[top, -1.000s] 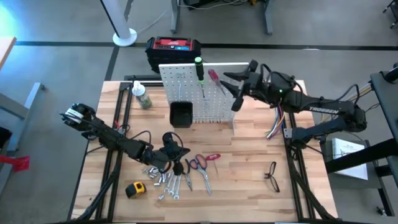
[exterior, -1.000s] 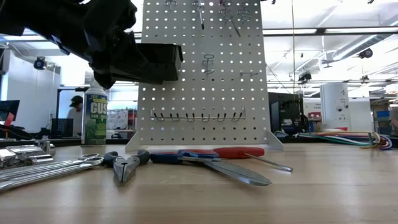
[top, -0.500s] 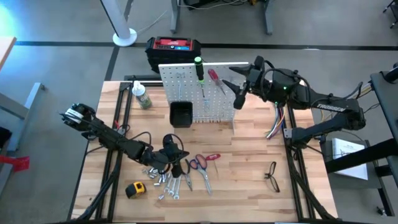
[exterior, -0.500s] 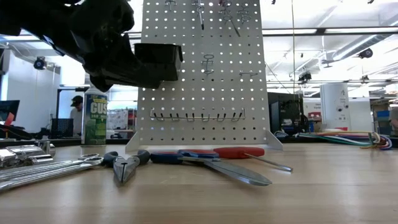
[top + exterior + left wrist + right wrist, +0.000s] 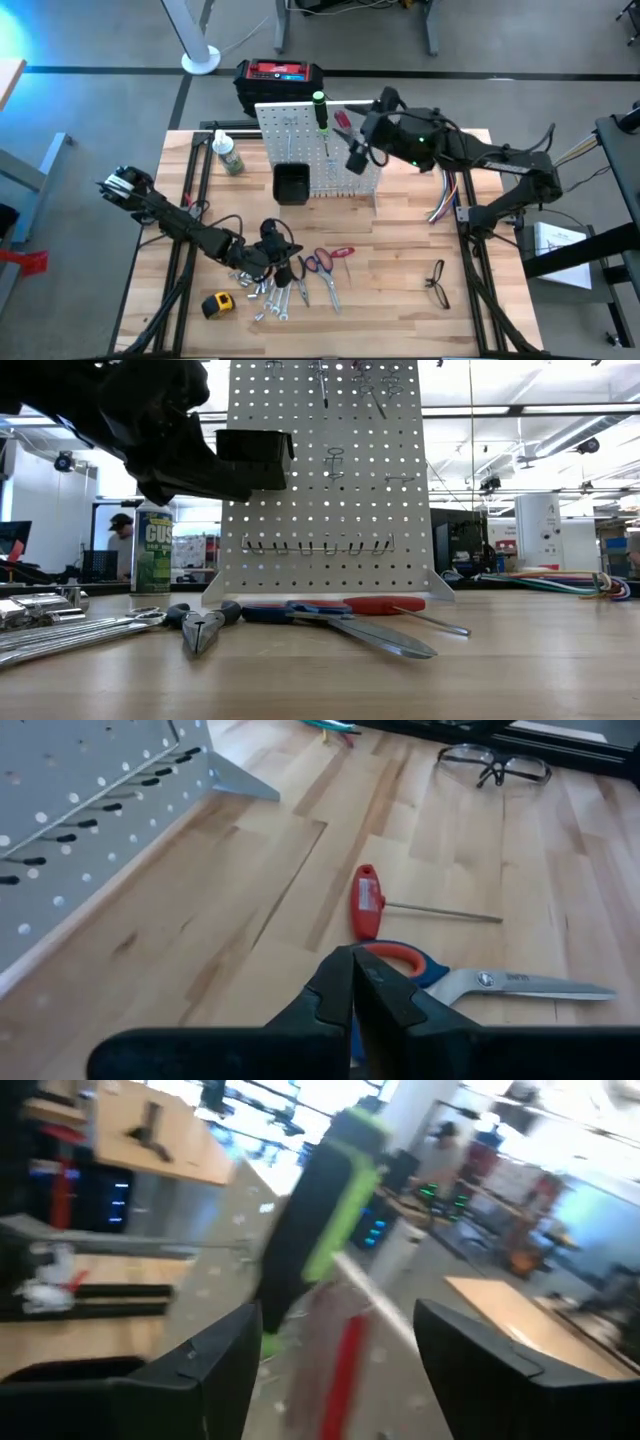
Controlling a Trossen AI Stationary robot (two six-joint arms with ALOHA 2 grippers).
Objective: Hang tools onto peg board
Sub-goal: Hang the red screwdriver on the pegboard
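On the table's far side stands the peg board (image 5: 318, 150), upright and white, with a black bin (image 5: 291, 184) on its front and a green screwdriver (image 5: 320, 110) and a red screwdriver (image 5: 343, 122) hung near its top edge. Just beside those two, at the board's upper right, hangs the right gripper (image 5: 362, 135), fingers (image 5: 215, 1355) apart with both handles blurred between them, gripping neither. Near the front of the table lie the other tools: wrenches (image 5: 268, 292), dark-handled pliers (image 5: 326, 262), a red-handled driver (image 5: 372, 902) beside scissors (image 5: 470, 982), a tape measure (image 5: 217, 304) at the front left, glasses (image 5: 437, 283) well apart to the right. Over the wrenches hovers the left gripper (image 5: 275, 252), fingers (image 5: 340, 995) pressed together on nothing. Behind the board sits a red-and-black box (image 5: 279, 80); left of the board, a bottle (image 5: 229, 156).
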